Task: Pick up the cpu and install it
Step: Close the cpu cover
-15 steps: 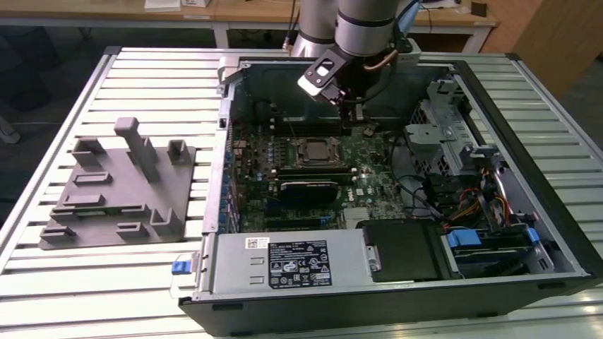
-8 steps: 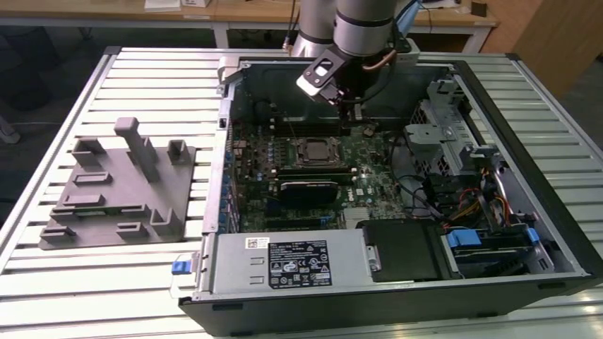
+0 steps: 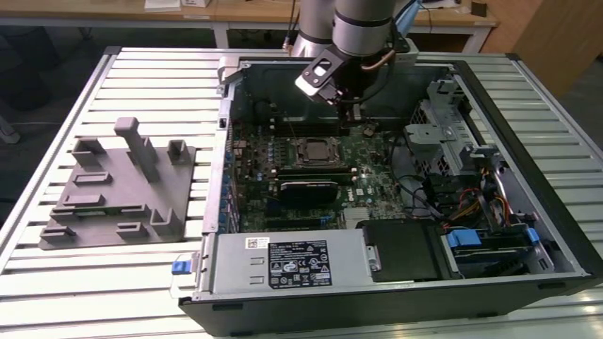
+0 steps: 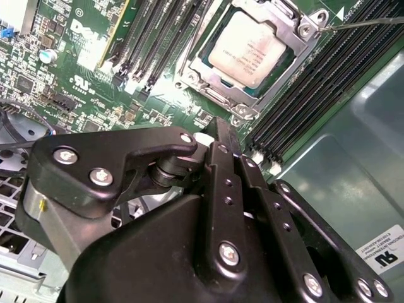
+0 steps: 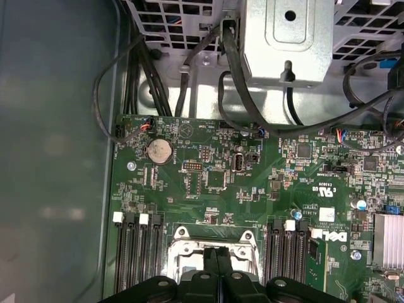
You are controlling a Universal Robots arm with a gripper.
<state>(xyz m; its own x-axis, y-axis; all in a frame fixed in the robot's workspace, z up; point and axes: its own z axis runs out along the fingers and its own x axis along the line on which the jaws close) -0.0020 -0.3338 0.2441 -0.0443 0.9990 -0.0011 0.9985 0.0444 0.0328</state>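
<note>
Fingers pressed together and empty, the hand hangs above the socket where the cpu lies; a skewed downward push could shift the chip and bend pins.

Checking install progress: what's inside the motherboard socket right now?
The cpu lies flat inside the socket, silver top showing. Whatever lies under it is covered by the chip itself.

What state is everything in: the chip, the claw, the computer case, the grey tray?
cpu: seated in its socket, not held.
claw: shut, holding nothing.
computer case: on its side, open.
grey tray: flat on the table, beside the case.
</note>
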